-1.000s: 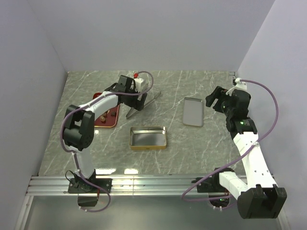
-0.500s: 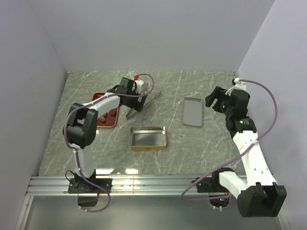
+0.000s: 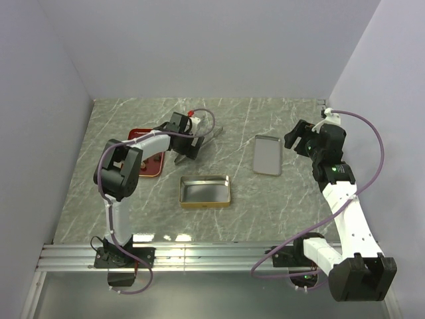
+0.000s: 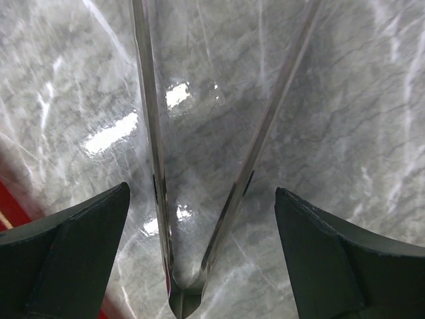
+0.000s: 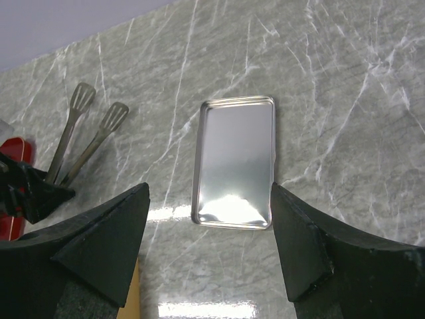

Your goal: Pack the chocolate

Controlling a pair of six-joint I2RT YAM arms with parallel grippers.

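Metal tongs (image 4: 199, 166) lie on the marble table, hinge end (image 4: 182, 292) towards me. My left gripper (image 4: 199, 259) is open, its fingers (image 4: 66, 259) astride that hinge end without touching it. In the top view the left gripper (image 3: 186, 149) sits over the tongs (image 3: 211, 135), beside the red tray (image 3: 147, 169). The chocolate on the tray is visible beside the left arm. An open gold tin (image 3: 206, 191) lies in the middle. My right gripper (image 3: 297, 137) is open and empty, above and to the right of the silver lid (image 3: 267, 155).
The right wrist view shows the lid (image 5: 236, 163), the tongs' spoon ends (image 5: 96, 116), a corner of the red tray (image 5: 10, 159) and the gold tin's edge (image 5: 137, 292). Grey walls close in the table on three sides.
My left arm has swung to the right and its gripper has shifted down over the tongs' hinge end. The right arm, tin and lid have not moved.
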